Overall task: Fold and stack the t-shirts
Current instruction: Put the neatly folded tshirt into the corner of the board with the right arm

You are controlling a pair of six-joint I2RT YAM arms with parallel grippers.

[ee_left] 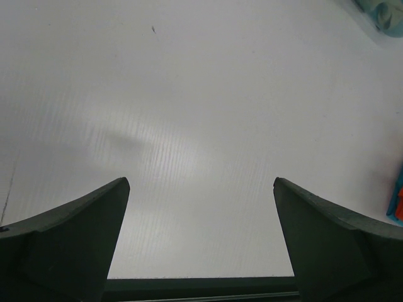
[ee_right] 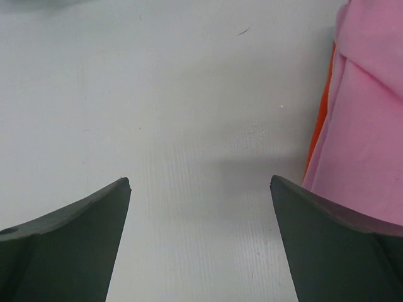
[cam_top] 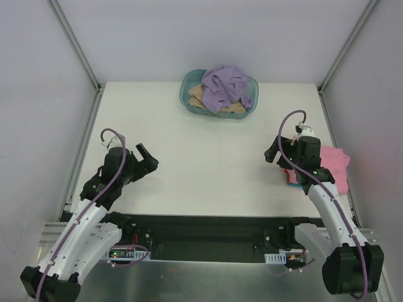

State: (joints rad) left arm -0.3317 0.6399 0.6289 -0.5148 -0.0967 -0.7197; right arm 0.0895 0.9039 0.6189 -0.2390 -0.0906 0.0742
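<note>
Crumpled lavender cloth t-shirt (cam_top: pixel 223 85) in teal translucent oval basket (cam_top: pixel 186 97): right gripper (ee_right: pixel 200 181) nearer than left gripper (ee_left: pixel 200 182), both spread wide, empty.

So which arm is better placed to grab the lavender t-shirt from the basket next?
Right, probably: the right end effector, open and empty, sits somewhat nearer the lavender t-shirt in the teal basket than the left end effector.
</note>
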